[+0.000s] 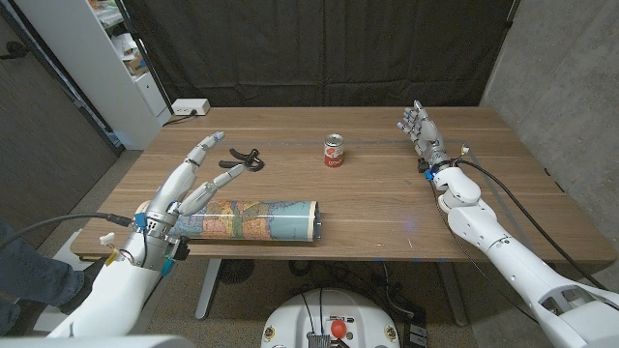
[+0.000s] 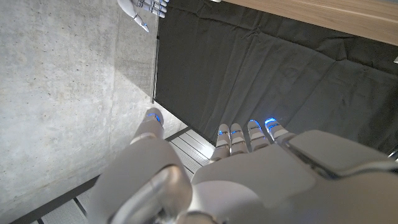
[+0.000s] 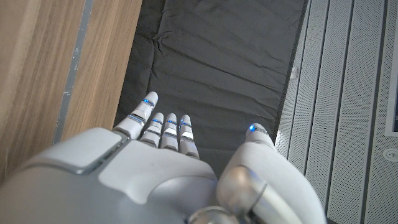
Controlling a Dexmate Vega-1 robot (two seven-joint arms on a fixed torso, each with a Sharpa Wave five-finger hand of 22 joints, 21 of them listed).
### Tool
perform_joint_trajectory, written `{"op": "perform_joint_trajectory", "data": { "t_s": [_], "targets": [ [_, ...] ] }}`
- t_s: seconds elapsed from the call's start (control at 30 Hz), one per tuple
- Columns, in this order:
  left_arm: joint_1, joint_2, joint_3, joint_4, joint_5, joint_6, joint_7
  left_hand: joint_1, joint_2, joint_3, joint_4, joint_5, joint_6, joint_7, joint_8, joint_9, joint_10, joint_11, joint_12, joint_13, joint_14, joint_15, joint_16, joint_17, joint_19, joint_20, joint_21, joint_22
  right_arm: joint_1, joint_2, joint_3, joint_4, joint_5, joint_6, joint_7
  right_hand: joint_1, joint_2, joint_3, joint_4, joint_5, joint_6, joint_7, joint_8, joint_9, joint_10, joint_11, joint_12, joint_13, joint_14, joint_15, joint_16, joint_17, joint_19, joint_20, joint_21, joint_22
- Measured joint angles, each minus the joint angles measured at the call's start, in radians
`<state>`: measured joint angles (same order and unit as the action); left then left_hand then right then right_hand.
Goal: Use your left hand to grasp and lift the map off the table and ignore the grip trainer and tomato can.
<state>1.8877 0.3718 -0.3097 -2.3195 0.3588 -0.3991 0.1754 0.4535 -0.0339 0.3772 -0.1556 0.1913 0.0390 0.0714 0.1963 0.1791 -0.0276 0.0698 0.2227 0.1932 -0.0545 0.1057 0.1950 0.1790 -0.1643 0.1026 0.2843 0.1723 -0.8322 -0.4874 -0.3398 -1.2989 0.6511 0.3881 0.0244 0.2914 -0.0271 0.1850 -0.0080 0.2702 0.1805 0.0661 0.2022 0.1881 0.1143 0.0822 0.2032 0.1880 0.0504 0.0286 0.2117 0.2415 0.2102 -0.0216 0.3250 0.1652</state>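
Note:
A rolled map (image 1: 259, 219) printed in colours lies lengthwise near the table's front edge, left of centre. My left hand (image 1: 193, 182) hovers over its left end with fingers spread and reaching toward the far side, holding nothing; the same hand (image 2: 249, 180) fills the lower part of the left wrist view. A black grip trainer (image 1: 244, 159) lies just beyond those fingers. The red tomato can (image 1: 334, 151) stands upright at the table's middle. My right hand (image 1: 421, 129) is at the far right, fingers extended and apart, empty; its palm (image 3: 161, 168) shows in the right wrist view.
The wooden table (image 1: 387, 208) has bare surface between the map and my right arm. A white power strip (image 1: 190, 107) sits at the far left corner. A white shelf unit (image 1: 135, 72) stands behind the table on the left. A person's leg (image 1: 29, 271) shows at the left edge.

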Motion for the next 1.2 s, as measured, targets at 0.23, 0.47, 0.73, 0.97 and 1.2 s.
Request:
{"op": "perform_joint_trajectory", "data": {
  "t_s": [0.23, 0.47, 0.73, 0.97, 1.2],
  "targets": [
    [0.020, -0.015, -0.007, -0.040, 0.045, 0.039, -0.009, 0.032, -0.022, -0.008, -0.009, 0.006, 0.000, 0.000, 0.000, 0.000, 0.005, 0.005, -0.005, 0.004, 0.010, 0.010, 0.000, 0.000, 0.016, 0.030, -0.008, 0.000, -0.001, -0.004, 0.003, -0.004, -0.001, -0.002, -0.001, 0.000, 0.000, -0.004, -0.004, 0.000, 0.000, 0.000, 0.000, 0.000, 0.000, 0.000, 0.000, 0.000, 0.000, 0.000, 0.000, 0.000, 0.004, 0.004, 0.000, 0.000],
    [0.040, -0.029, -0.012, -0.078, 0.096, 0.085, -0.013, 0.049, -0.038, -0.012, -0.013, 0.006, -0.002, 0.002, 0.000, 0.000, 0.020, 0.020, 0.000, 0.005, 0.018, 0.018, 0.000, 0.000, 0.030, 0.045, -0.008, 0.000, -0.001, -0.004, 0.003, -0.002, 0.000, -0.002, 0.003, 0.000, 0.000, -0.004, -0.004, 0.000, 0.000, 0.000, 0.000, 0.000, 0.000, 0.000, 0.000, 0.000, 0.005, 0.005, 0.000, 0.000, 0.021, 0.010, 0.000, 0.000],
    [0.064, -0.043, -0.017, -0.120, 0.155, 0.129, -0.015, 0.067, -0.057, -0.014, -0.015, 0.012, 0.002, 0.006, 0.002, 0.000, 0.036, 0.014, 0.007, 0.010, 0.030, 0.022, 0.000, 0.000, 0.050, 0.053, -0.008, 0.000, 0.000, -0.004, 0.003, -0.001, 0.001, -0.002, 0.006, 0.000, 0.000, -0.004, -0.004, 0.000, 0.000, 0.000, 0.000, 0.000, 0.004, 0.004, 0.000, 0.000, 0.011, 0.000, 0.000, -0.004, 0.021, 0.011, -0.004, 0.000],
    [0.083, -0.053, -0.020, -0.151, 0.207, 0.159, -0.014, 0.082, -0.072, -0.016, -0.017, 0.016, 0.008, 0.011, 0.004, 0.005, 0.052, 0.009, 0.015, 0.014, 0.050, 0.018, 0.006, 0.005, 0.061, 0.064, -0.015, 0.000, -0.002, -0.004, 0.003, -0.006, 0.002, -0.003, 0.006, 0.000, 0.000, -0.004, -0.004, 0.000, 0.000, 0.000, 0.000, 0.000, 0.004, 0.004, 0.000, 0.000, 0.011, 0.000, 0.000, -0.005, 0.021, 0.011, -0.004, 0.000],
    [0.098, -0.057, -0.021, -0.182, 0.257, 0.193, -0.019, 0.097, -0.086, -0.025, -0.017, 0.020, -0.007, 0.018, 0.004, 0.005, 0.052, 0.009, 0.015, 0.019, 0.055, 0.023, 0.006, 0.005, 0.061, 0.064, -0.022, 0.000, -0.005, -0.007, 0.004, -0.014, 0.002, -0.006, 0.003, 0.000, 0.000, -0.004, -0.004, 0.000, 0.000, 0.000, 0.000, 0.000, 0.004, 0.004, 0.000, 0.000, 0.014, 0.003, 0.000, -0.005, 0.034, 0.013, -0.008, 0.000]
  ]
}}
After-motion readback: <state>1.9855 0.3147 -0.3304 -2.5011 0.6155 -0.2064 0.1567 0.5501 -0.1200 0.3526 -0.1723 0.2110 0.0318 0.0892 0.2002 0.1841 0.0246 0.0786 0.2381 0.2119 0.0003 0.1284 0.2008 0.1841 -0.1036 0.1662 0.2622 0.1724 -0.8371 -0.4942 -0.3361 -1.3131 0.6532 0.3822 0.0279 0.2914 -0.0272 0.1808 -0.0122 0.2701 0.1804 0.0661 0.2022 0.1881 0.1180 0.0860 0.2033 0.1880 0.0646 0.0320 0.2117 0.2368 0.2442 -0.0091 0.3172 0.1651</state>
